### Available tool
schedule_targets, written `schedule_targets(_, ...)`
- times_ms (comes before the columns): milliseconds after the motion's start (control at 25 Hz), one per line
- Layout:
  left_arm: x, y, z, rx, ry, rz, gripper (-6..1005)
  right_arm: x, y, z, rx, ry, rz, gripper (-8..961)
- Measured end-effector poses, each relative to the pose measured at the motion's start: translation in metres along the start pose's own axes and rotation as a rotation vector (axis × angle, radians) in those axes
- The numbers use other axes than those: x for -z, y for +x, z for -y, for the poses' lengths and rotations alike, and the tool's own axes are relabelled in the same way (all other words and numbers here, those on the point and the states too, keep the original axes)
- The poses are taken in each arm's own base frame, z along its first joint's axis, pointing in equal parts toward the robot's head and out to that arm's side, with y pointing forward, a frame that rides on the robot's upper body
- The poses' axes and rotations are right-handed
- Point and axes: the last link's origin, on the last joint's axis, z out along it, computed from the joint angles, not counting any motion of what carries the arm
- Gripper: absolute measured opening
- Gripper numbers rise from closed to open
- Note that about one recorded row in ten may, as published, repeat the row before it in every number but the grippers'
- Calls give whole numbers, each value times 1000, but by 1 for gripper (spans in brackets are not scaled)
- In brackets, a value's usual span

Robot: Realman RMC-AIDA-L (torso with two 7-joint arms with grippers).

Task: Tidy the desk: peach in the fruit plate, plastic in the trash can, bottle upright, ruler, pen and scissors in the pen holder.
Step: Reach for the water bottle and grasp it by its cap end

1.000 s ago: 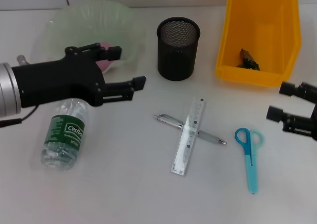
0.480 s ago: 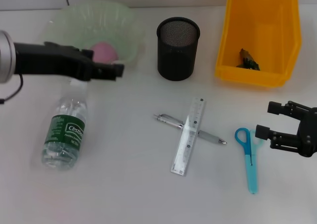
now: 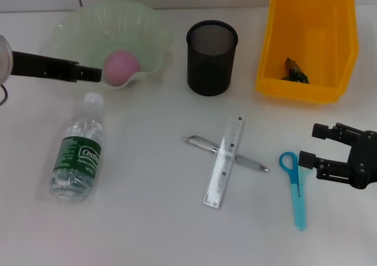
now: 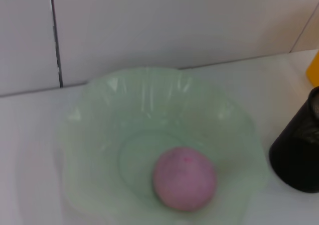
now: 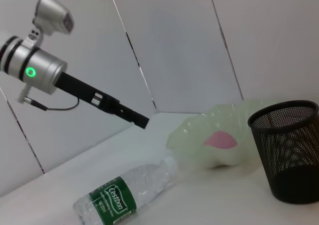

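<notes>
our left hand (image 3: 88, 73) has pulled back off the pink round peach (image 3: 121, 66), now in the pale green fruit plate (image 3: 147, 27); its spread we cannot tell. our right hand (image 3: 311, 145), fingers spread, has closed in beside the blue plastic scissors (image 3: 298, 186).

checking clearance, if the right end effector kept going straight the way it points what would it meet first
Probably the pale green fruit plate: the right end effector, open, points out over the scissors toward it across the desk, though its height above them is unclear.
</notes>
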Motion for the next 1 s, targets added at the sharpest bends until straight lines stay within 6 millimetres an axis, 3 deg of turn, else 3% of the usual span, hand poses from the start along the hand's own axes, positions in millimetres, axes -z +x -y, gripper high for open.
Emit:
schedule_targets(200, -25, -6, -1, -18, 13, 39, 841, 0, 0, 0, -2, 1, 0, 845)
schedule_targets(560, -37, -12, 5, -3, 22, 60, 841, 0, -1, 2, -2, 7, 0, 845)
schedule_targets(600, -47, -15, 6, 0, 21, 79, 841, -1, -1, 2, -1, 7, 0, 845)
schedule_targets(720, -50, -16, 6, 0, 21, 81, 841, -1, -1, 2, -2, 7, 0, 845)
schedule_targets(800, -62, -20, 10, 10, 31, 91, 841, -1, -2, 2, -1, 6, 1, 845)
schedule_targets(1000, -68, -23, 12, 11, 33, 104, 841, -3, -2, 3, -3, 5, 1, 846)
